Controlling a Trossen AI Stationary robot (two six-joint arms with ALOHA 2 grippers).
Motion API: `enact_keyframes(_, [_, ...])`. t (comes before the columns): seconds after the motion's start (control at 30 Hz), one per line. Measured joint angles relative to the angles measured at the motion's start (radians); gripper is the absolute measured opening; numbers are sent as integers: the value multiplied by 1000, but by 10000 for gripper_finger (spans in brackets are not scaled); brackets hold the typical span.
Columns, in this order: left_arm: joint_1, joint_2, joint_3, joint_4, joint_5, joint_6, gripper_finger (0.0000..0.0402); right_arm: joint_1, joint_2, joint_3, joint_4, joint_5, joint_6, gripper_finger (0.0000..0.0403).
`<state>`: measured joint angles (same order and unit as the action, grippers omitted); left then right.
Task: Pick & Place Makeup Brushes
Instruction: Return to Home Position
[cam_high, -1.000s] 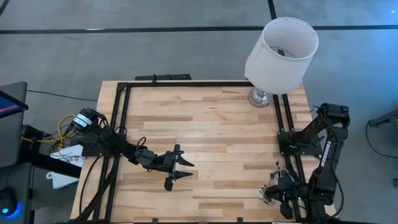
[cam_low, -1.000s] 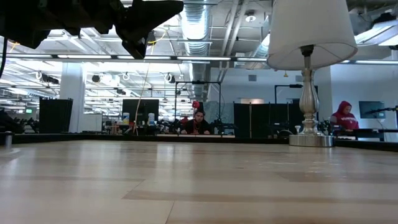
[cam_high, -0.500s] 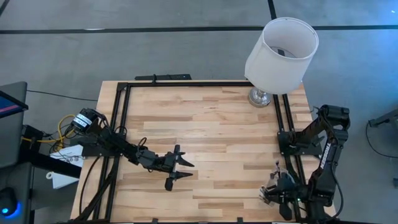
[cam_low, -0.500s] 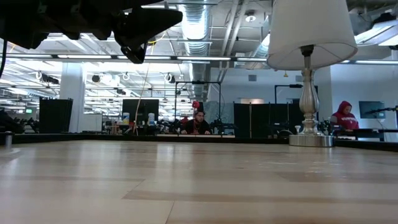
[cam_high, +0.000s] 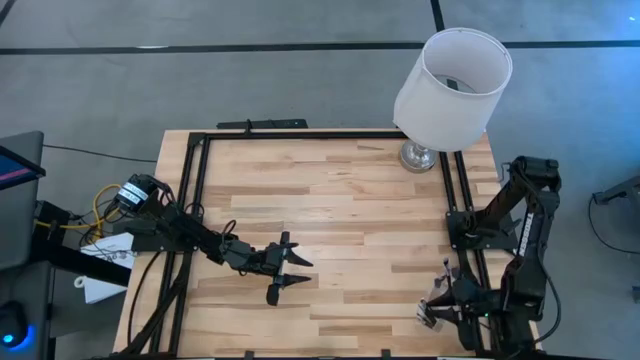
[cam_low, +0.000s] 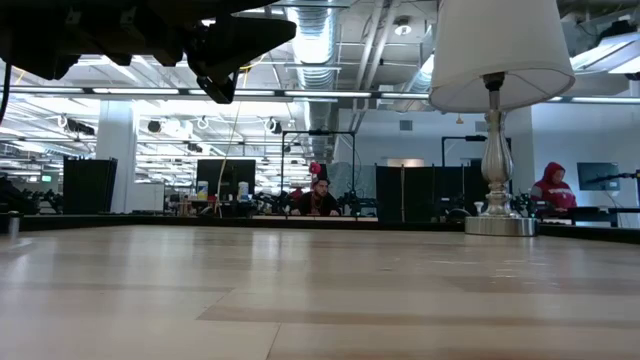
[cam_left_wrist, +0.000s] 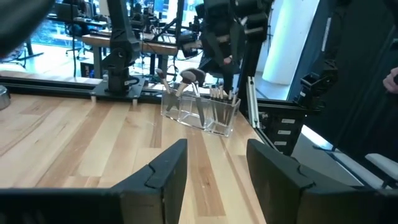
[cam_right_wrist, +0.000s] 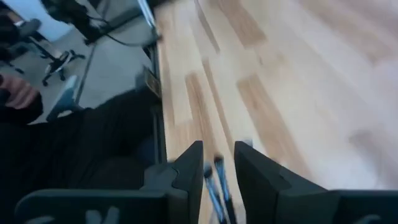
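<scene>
Two arms are present at a pale wooden worktop (cam_high: 330, 200) of joined boards, bordered by a black frame (cam_high: 195, 190). A lamp (cam_high: 453, 85) with a white shade and silver base stands on one far corner and is the only large object on the surface.

Left end effector (cam_high: 300, 272): well apart from the lamp, over the middle boards on the side away from it, raised off the surface. Fingers are partly open and hold nothing.

Right end effector (cam_right_wrist: 216, 152): along the same edge as the lamp, at the opposite, near end. Fingers are parted with a narrow gap, and nothing is pinched. Two brush tips show below that gap.

Makeup brushes (cam_left_wrist: 189, 78): standing upright in a transparent organizer (cam_left_wrist: 205, 121) directly beneath the right end effector, well apart from the lamp. One has a fluffy head, and several slim handles stand in the neighbouring compartment. A count cannot be made.

Room: grey floor (cam_high: 250, 80) with dark lines around the worktop. Beyond the lamp lies an open hall with exposed ceiling ducts (cam_low: 315, 30) and strip lights. A seated person (cam_low: 320, 197) is at a far desk, and a person in a red hood (cam_low: 552, 183) is near the lamp base.
</scene>
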<state>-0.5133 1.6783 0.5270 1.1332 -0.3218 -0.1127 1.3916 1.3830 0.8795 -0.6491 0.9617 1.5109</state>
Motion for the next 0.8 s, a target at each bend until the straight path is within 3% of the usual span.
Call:
enact_keyframes(0.13, [4,0,0,0,1,0,163,-28,-61,0,0,118,-204,83])
enact_keyframes(0.33, [12,0,0,0,0,0,163,-131,-102,0,0,405,-547,82])
enact_keyframes(0.43, [12,0,0,0,0,0,163,-221,-103,0,0,457,-628,80])
enact_keyframes(0.5, [12,0,0,0,0,2,163,-299,-103,0,0,409,-657,78])
enact_keyframes(0.6, [32,0,0,1,2,8,163,-458,-103,0,14,258,-697,73])
enact_keyframes(0.7, [65,0,0,11,1,3,163,-637,-98,-1,92,37,-820,67])
enact_keyframes(0.8, [96,-1,0,20,0,3,163,-784,-87,-2,239,-202,-1045,62])
